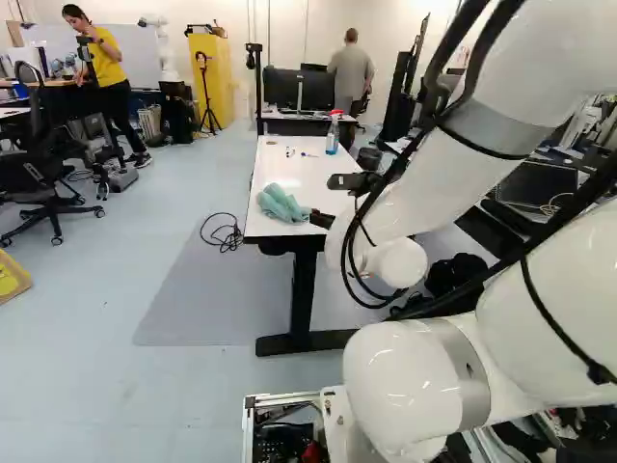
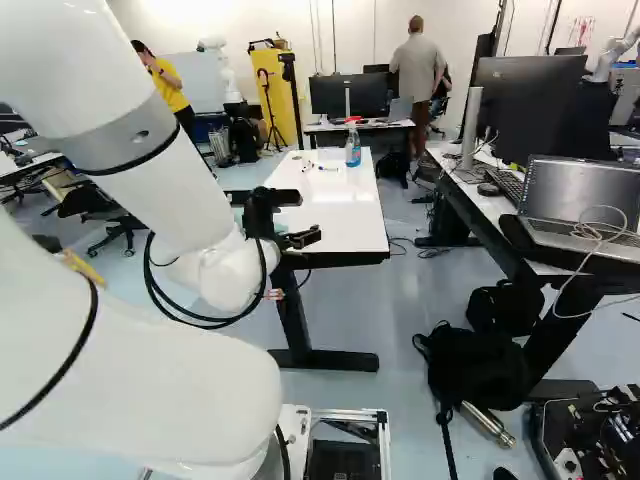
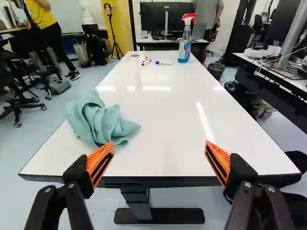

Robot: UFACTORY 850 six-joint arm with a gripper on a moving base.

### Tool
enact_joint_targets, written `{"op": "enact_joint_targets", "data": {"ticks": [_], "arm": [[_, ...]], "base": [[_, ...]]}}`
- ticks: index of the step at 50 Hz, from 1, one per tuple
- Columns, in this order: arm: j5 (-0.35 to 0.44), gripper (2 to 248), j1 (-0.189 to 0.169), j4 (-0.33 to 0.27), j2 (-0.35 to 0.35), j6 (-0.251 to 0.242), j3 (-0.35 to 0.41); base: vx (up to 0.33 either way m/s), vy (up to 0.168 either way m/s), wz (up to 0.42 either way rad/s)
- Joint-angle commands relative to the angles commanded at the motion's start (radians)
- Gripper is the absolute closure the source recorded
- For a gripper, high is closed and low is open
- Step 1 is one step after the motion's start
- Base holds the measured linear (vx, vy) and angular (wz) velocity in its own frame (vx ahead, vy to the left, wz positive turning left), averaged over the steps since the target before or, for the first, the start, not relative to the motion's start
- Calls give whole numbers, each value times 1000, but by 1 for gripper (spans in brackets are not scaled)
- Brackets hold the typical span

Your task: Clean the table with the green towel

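Ahead and to the left of spread, empty jaws: crumpled green towel [image 3: 98, 120] on white surface [image 3: 165, 139]. Likely light, soft and limp; best pinched deep across its raised folds [image 3: 90, 106].

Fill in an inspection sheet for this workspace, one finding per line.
Surface: white table, glossy, with light reflections; no spill seen
Job's things: green towel bunched at the table's near end, by its left edge
Clutter: spray bottle upright and markers lying at the far end
Gripper: open, nothing between its fingers
Cables: black cable coiled on the floor beside the table; others looped along the arm
Surroundings: laptop on the neighbouring desk; black bag on the floor
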Motion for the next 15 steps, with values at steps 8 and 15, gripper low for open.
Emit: {"op": "enact_joint_targets", "data": {"ticks": [8, 15], "arm": [[3, 3, 0, 0, 1, 0, 2], [3, 3, 0, 0, 1, 0, 2]], "base": [[0, 0, 0], [0, 0, 0]]}}
